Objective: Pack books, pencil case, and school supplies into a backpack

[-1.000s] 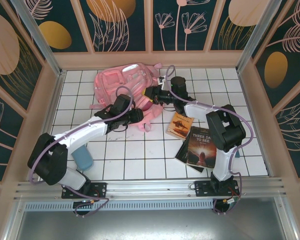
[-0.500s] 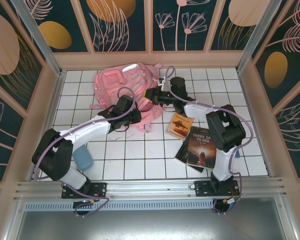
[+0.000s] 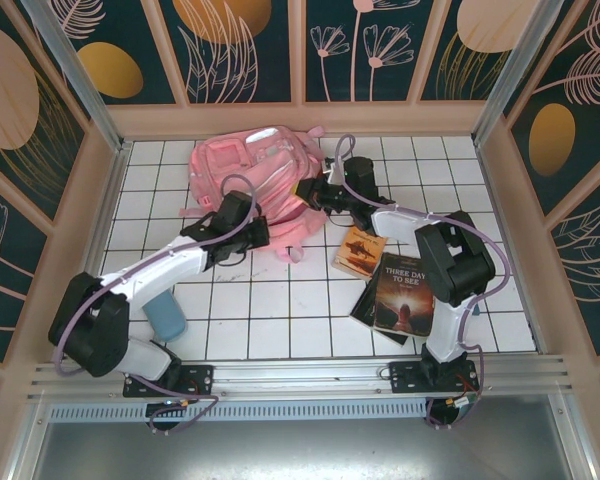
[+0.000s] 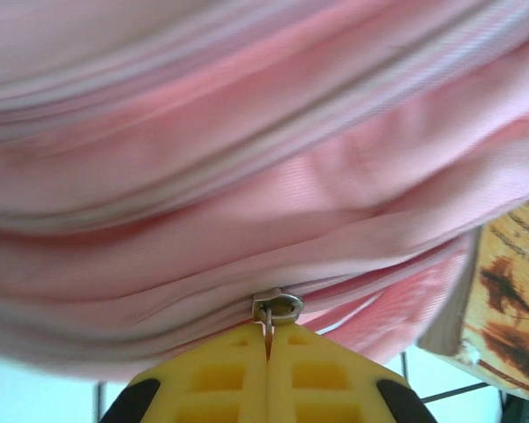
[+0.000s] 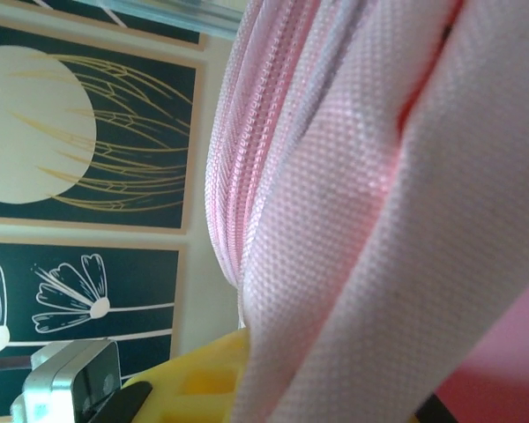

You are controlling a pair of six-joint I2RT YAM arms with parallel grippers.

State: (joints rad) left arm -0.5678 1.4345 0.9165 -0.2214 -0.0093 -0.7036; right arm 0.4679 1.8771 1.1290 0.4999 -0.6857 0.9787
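One pink backpack (image 3: 250, 165) lies at the far middle of the tiled surface (image 3: 280, 310). The left jaws are pressed together on its metal zipper pull (image 4: 278, 307). The right jaws are closed on a fold of its fabric. Right of it lie an orange-brown book (image 3: 360, 250) and, just beside that, a larger dark book (image 3: 400, 295).

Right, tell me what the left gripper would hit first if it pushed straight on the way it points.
The zip pull: the left gripper is shut on its tab, so the slider sits right at the tips. Just behind it is the backpack fabric, though depth is hard to judge here.
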